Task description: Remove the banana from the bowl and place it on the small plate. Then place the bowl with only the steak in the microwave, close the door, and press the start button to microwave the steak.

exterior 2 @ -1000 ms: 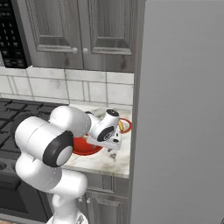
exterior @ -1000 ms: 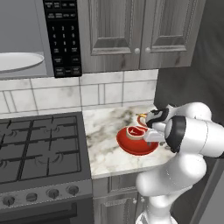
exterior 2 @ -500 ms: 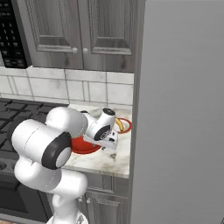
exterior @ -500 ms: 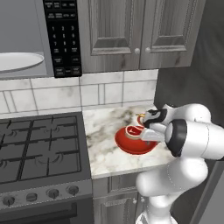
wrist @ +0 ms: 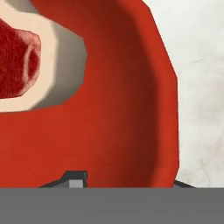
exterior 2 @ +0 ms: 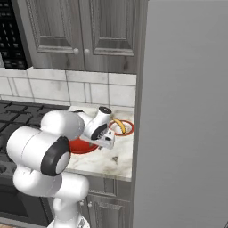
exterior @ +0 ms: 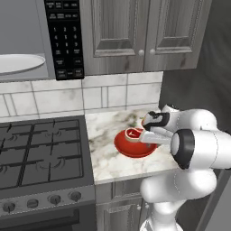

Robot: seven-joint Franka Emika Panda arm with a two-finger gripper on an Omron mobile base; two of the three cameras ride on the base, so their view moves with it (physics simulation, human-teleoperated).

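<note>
The red bowl (exterior: 131, 147) (exterior 2: 78, 146) (wrist: 109, 127) sits on the marble counter (exterior: 106, 158) with the steak (exterior: 134, 134) (wrist: 15, 61) in it. My gripper (exterior: 148, 138) (wrist: 127, 181) is low at the bowl's right rim, open: one dark fingertip (wrist: 75, 177) is inside the bowl and the other just outside the rim. The banana (exterior 2: 118, 125) lies on the small plate (exterior 2: 129, 130), behind my hand. The microwave (exterior: 27, 31) stands open at upper left, showing its turntable (exterior: 18, 63) and keypad (exterior: 67, 40). Its door is out of view.
A gas stove (exterior: 40, 153) adjoins the counter on the left. A tall grey panel (exterior 2: 182, 111) walls off the counter's right end. Grey cabinets (exterior: 144, 31) hang above the tiled backsplash (exterior: 103, 97).
My hand has shifted left and slightly back, still at the bowl's right rim. Bowl and steak have moved slightly left; banana and plate have stayed put.
</note>
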